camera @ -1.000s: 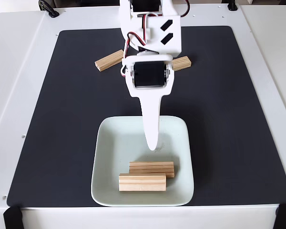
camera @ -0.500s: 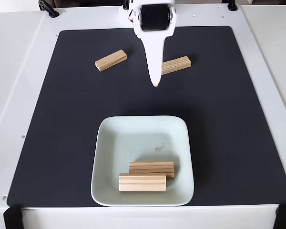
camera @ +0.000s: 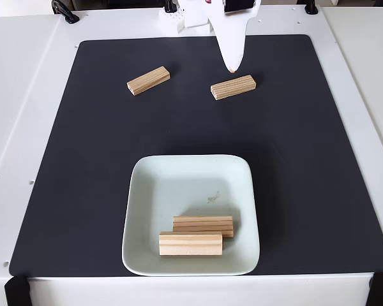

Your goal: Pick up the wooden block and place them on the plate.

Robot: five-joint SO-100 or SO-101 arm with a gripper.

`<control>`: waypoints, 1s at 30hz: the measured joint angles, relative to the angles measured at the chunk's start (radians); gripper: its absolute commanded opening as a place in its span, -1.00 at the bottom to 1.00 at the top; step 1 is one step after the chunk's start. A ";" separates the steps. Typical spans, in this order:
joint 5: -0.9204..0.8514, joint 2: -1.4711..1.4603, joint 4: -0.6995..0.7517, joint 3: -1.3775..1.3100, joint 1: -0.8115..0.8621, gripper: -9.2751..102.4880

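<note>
In the fixed view we see the gripper (camera: 232, 66) at the top of the picture, a white tapered finger pointing down toward us with its tip just above the right-hand loose wooden block (camera: 233, 87). We see one finger edge-on, so we cannot tell how far the jaws stand apart. Nothing shows between or under the tip; it is clear of the block below.

Blocks: four in all. Two lie inside the plate (camera: 147, 191), in its near half, long sides running left to right. The front block in the plate (camera: 190, 243) sits nearest the plate's lower rim; the rear block in the plate (camera: 203, 225) lies just behind it, shifted a little to the right, the two touching or nearly so. A faint smudge (camera: 212, 197) marks the plate's centre. The plate rests on the black mat (camera: 319, 166), near the mat's front edge, and the mat lies on the white surface (camera: 25, 127).

The other two blocks lie on the mat's far part, well apart from the plate. The left-hand loose block (camera: 149, 80) is slanted, right end farther from us; the right-hand one is slanted the same way.

Against the frame half a second back: the gripper has shifted right and farther up the picture, from between the two loose blocks to over the right one. All four blocks and the plate lie unchanged.
</note>
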 measured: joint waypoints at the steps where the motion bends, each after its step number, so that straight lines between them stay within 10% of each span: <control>1: 0.000 0.000 0.067 -0.037 -0.012 -0.84; 8: 0.000 0.003 0.319 -0.103 -0.057 -0.84; 24: 0.000 -0.025 0.163 0.098 -0.044 -0.84; 30: -0.003 -0.100 0.164 0.092 -0.014 -0.41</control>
